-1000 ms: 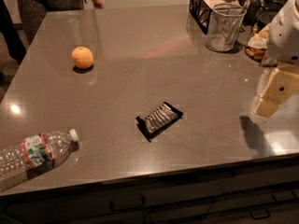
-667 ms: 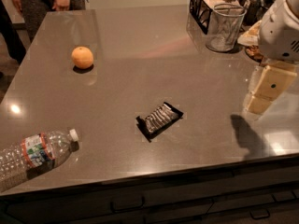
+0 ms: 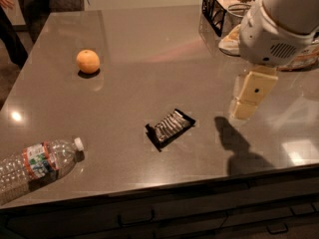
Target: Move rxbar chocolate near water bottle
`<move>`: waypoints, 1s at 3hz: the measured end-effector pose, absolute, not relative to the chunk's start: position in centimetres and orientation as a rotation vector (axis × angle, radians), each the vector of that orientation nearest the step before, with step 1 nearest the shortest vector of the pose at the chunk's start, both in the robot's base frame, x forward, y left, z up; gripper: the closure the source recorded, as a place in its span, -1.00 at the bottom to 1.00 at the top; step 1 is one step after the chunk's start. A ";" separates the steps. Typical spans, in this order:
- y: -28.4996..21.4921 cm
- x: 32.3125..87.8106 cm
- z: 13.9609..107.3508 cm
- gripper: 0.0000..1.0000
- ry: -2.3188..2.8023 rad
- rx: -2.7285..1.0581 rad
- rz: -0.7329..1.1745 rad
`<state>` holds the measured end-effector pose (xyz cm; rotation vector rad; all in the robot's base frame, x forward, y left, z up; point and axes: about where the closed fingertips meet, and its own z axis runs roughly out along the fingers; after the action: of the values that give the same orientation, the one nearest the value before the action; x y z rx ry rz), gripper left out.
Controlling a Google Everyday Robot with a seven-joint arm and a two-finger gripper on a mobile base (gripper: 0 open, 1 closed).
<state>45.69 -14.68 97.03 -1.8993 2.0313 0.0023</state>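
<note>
The rxbar chocolate (image 3: 170, 128), a flat black wrapper with a shiny grey middle, lies near the middle of the grey counter (image 3: 149, 73), turned at a slant. The water bottle (image 3: 37, 166), clear with a white cap and a red, green and white label, lies on its side at the front left corner, cap pointing right. My gripper (image 3: 242, 111) hangs above the counter to the right of the bar, about a bar's length away, touching nothing. Its shadow falls on the counter below it.
A round orange (image 3: 87, 61) sits at the back left. A black wire basket (image 3: 219, 6) and other items stand at the back right, partly behind my arm (image 3: 279, 29). A person (image 3: 7, 29) stands at the far left edge. The counter's front edge runs below the bar.
My arm and gripper have moved left over the counter, closer to the bar. The bar, bottle and orange have not moved.
</note>
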 end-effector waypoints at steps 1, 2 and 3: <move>-12.2 46.2 95.0 -1.00 1.985 -1.982 0.026; -10.1 45.9 92.3 -1.00 1.955 -2.069 0.054; -8.3 45.3 90.2 -1.00 1.929 -2.135 0.083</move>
<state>45.27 -8.32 90.21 -2.1352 1.9285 0.0828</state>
